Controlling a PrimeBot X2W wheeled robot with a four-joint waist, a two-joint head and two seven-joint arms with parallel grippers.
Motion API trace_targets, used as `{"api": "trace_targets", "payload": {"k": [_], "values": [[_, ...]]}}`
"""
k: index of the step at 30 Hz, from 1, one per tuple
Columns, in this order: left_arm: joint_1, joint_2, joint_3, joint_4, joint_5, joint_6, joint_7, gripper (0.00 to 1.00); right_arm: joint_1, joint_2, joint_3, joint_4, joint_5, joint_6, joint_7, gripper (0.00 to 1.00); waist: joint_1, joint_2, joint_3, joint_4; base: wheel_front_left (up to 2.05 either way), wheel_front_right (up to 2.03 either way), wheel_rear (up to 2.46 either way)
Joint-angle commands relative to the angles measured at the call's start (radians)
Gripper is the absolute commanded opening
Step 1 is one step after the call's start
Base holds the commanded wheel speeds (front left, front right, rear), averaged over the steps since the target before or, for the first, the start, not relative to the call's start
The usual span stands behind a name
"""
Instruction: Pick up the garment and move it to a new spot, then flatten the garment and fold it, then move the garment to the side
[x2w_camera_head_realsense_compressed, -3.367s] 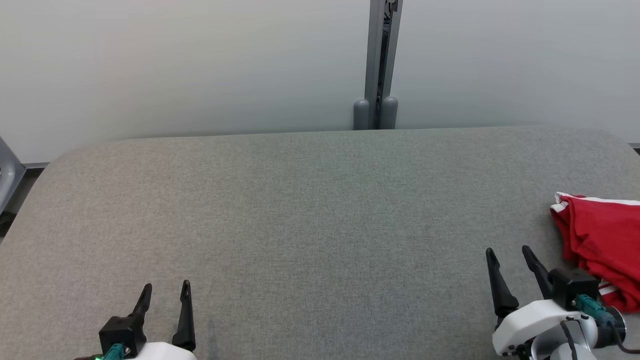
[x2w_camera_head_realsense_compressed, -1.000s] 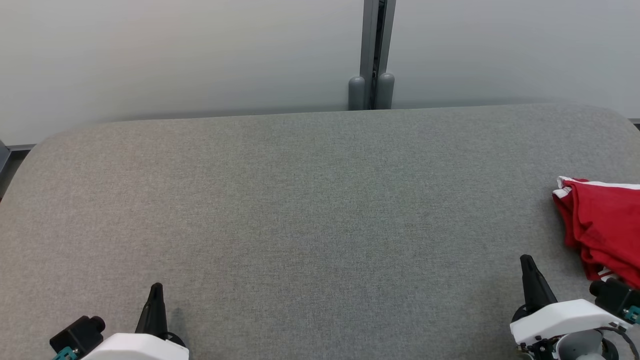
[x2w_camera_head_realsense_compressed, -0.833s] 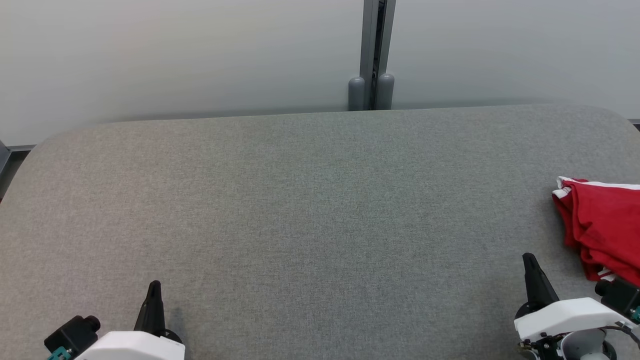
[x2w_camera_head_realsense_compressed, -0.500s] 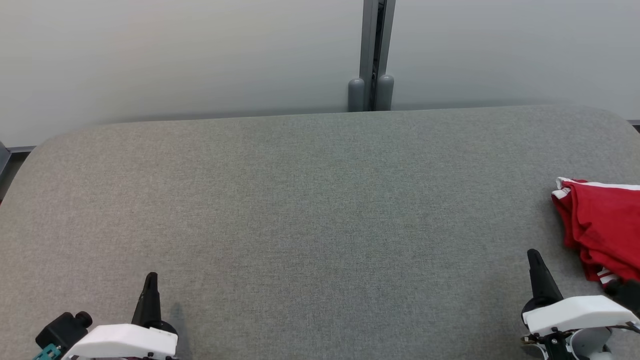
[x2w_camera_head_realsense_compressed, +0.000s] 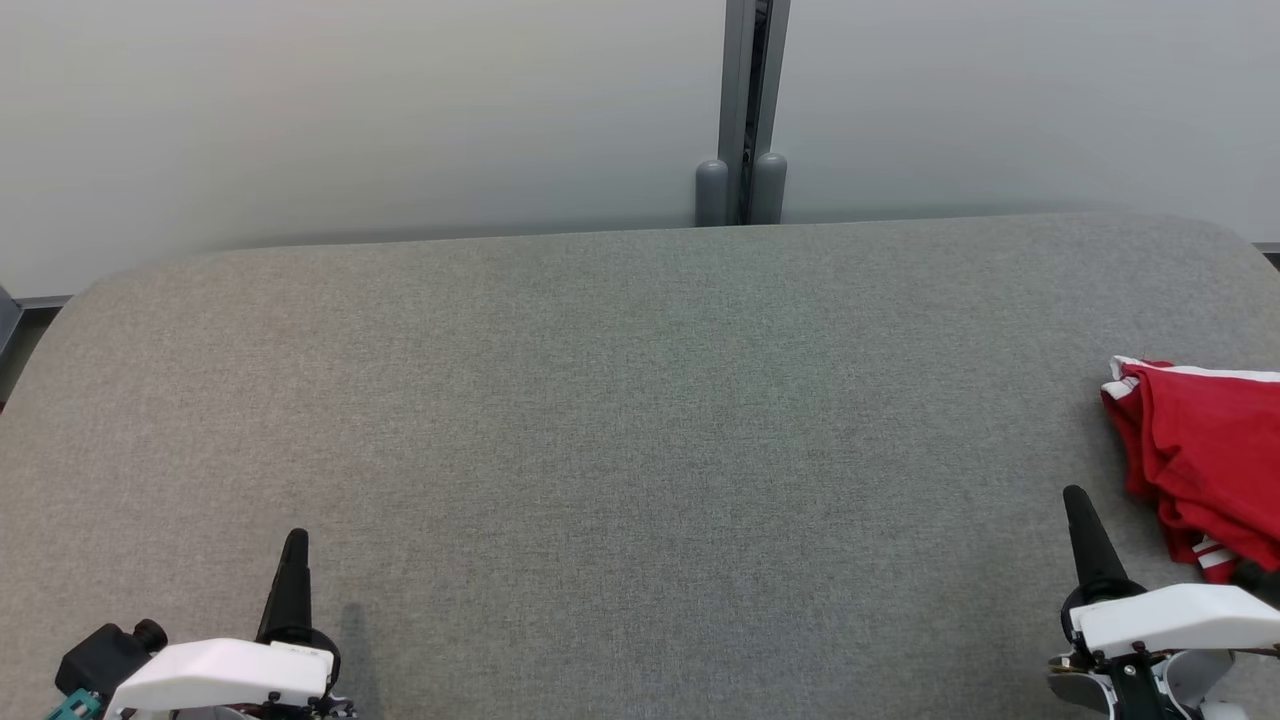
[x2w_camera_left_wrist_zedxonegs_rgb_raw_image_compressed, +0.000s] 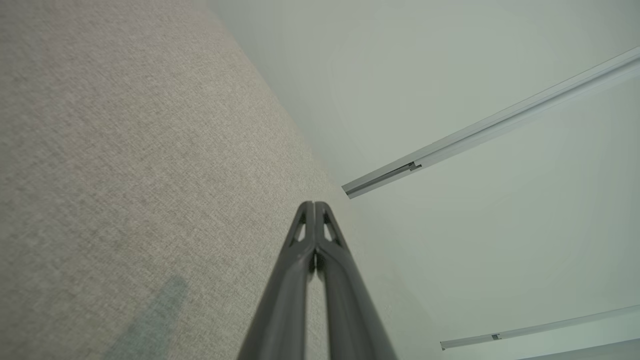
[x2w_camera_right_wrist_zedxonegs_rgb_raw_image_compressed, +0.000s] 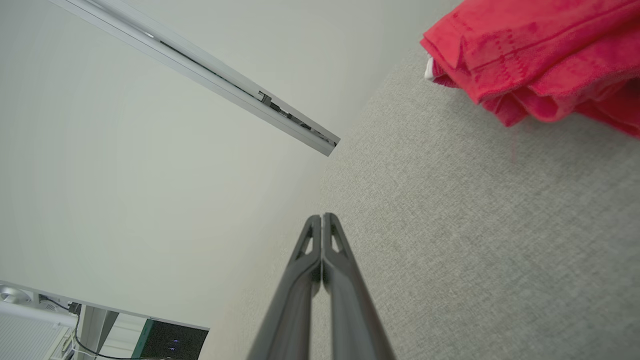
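Red garment (x2w_camera_head_realsense_compressed: 1205, 450) lies beside right end effector (x2w_camera_head_realsense_compressed: 1076, 497), apart.

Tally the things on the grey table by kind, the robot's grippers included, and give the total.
Red garment: 1
Grippers, both shut: 2 (left gripper, right gripper)
Total: 3

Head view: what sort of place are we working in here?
Probably an indoor lab or office-type test bay, not a home. A wide table covered in grey fabric stands before plain pale wall panels joined by a metal post, and the right wrist view catches a dark screen.
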Motion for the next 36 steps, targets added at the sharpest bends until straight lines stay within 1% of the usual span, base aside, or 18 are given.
{"api": "trace_targets", "payload": {"k": [1,13,36], "values": [[-0.033,0.007,0.009,-0.016,-0.035,-0.01,0.007,0.0,0.0,-0.009,-0.008,-0.021,0.039,0.0,0.01,0.0,0.0,0.0,-0.001,0.0,0.0,0.0,0.0],[-0.04,0.008,0.021,-0.036,-0.154,-0.022,0.038,0.0,0.005,-0.011,-0.017,-0.05,0.167,0.0,0.04,0.0,0.0,0.0,-0.004,-0.001,0.0,0.0,0.0],[-0.052,0.009,0.041,-0.067,-0.346,-0.044,0.09,0.0,0.014,-0.014,-0.036,-0.1,0.38,0.0,0.092,0.0,0.0,0.0,-0.012,-0.002,0.0,0.0,0.0]]}}
